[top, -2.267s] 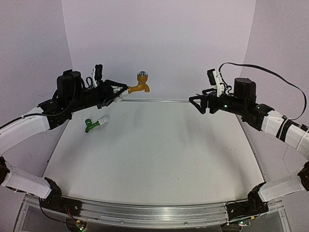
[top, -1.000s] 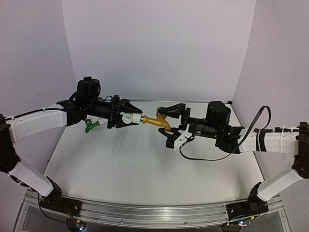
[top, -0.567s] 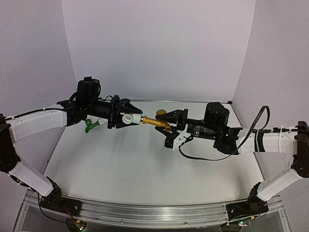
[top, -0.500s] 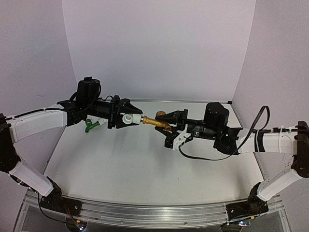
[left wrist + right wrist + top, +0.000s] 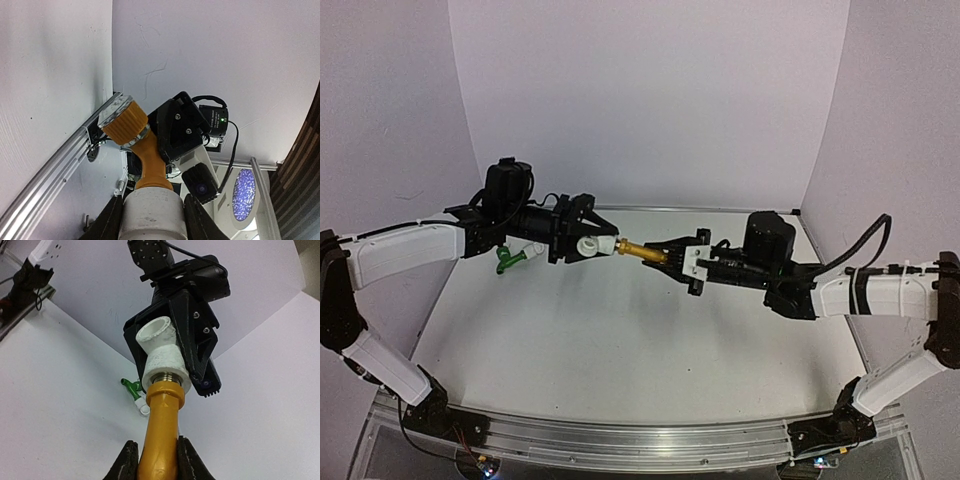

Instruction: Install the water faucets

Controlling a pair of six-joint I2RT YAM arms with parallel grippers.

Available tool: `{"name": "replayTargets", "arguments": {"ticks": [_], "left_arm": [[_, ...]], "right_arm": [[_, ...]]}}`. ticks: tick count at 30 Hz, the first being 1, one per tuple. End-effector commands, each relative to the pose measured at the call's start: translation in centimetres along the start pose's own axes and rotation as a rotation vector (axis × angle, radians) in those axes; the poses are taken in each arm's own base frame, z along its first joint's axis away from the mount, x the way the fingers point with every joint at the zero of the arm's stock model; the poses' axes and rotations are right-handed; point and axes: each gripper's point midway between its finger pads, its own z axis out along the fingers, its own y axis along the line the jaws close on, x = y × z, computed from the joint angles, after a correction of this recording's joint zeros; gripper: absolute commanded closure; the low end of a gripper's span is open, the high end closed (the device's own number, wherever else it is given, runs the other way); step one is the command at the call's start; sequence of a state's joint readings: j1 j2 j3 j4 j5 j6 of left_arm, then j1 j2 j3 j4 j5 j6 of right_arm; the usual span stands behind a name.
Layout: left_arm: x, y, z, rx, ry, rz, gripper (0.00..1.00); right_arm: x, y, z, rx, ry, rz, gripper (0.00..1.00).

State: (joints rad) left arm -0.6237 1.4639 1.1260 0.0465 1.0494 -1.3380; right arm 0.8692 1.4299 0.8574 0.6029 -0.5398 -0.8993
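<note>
- The yellow-gold faucet (image 5: 636,250) is held in the air above the surface (image 5: 620,350), between the two arms, and is carried by neither arm alone.
- The right gripper (image 5: 156,463) is closed narrowly on the faucet's body, one finger pressed to each side.
- The left gripper (image 5: 594,243) is clamped on the white pipe fitting (image 5: 161,359), which is turned with one mouth towards the faucet.
- The faucet's stem is seen entering that mouth, with a thin metal ring showing at the joint. How deep it sits cannot be told.
- The relation that matters is the shared axis. The stem and the fitting's socket lie on one line running from the left gripper to the right, roughly level.
- The next move is judged to be a turn or push along that line by the right arm, with the fitting braced by the left.
- The green faucet (image 5: 507,261) lies on the surface behind the left arm, joined to its own small white fitting and well apart from both grippers. The left arm is the nearer to it.
</note>
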Motion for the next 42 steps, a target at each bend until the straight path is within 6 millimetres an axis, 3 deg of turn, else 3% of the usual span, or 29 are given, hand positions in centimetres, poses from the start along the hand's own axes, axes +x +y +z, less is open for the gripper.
{"name": "replayTargets", "arguments": {"ticks": [1, 10, 15, 21, 26, 27, 29, 32, 33, 35, 37, 38, 39, 42], "left_arm": [[-1.5, -4.7, -0.2, 0.054, -0.081, 0.416, 1.00], [-3.2, -9.6, -0.5, 0.018, -0.222, 1.220, 1.00], [-1.4, -11.8, -0.4, 0.052, -0.209, 1.780, 1.00], [1.8, -12.7, 0.0, 0.196, -0.174, 2.521, 1.00], [4.0, -11.0, -0.2, 0.237, -0.232, 3.108, 1.00], [4.2, -10.6, -0.3, -0.216, 0.234, -3.029, 1.00], [4.5, -9.9, -0.5, -0.195, 0.230, -2.874, 1.00], [4.6, -8.7, -0.9, -0.166, 0.214, -2.815, 1.00], [4.7, -8.3, -1.1, -0.156, 0.208, -2.813, 1.00], [4.6, -7.9, -1.4, -0.124, 0.200, -2.864, 1.00], [4.7, -7.5, -1.5, -0.107, 0.193, -2.971, 1.00], [4.8, -7.7, -1.7, -0.110, 0.197, -3.050, 1.00], [4.9, -8.1, -1.9, 0.100, -0.207, 3.116, 1.00], [4.7, -9.8, -2.6, 0.035, -0.227, 2.820, 1.00]], "right_arm": [[-3.7, -2.8, -0.9, 0.041, -0.088, 0.358, 0.92], [-3.8, -4.9, -0.3, 0.050, -0.027, 0.982, 1.00], [-5.5, -5.7, -0.5, 0.017, -0.072, 1.250, 1.00], [-6.8, -7.2, 0.5, -0.032, -0.112, 1.591, 1.00], [-7.3, -7.5, 2.4, -0.178, -0.083, 1.875, 1.00], [-7.2, -7.4, 2.7, -0.211, -0.071, 1.910, 1.00], [-7.0, -7.8, 2.9, -0.246, -0.054, 1.962, 1.00], [-6.0, -7.7, 2.3, -0.291, -0.022, 2.023, 0.99], [-5.8, -7.7, 2.2, -0.295, -0.017, 2.034, 0.93], [-5.6, -7.8, 2.0, -0.303, -0.014, 2.040, 0.74], [-5.7, -7.9, 1.7, -0.312, -0.014, 2.016, 0.45], [-5.8, -7.9, 1.4, -0.316, -0.015, 1.992, 0.35], [-5.6, -7.9, 0.9, -0.313, -0.008, 1.974, 0.27], [-4.0, -8.0, -1.1, -0.273, 0.014, 1.929, 0.06]]}}
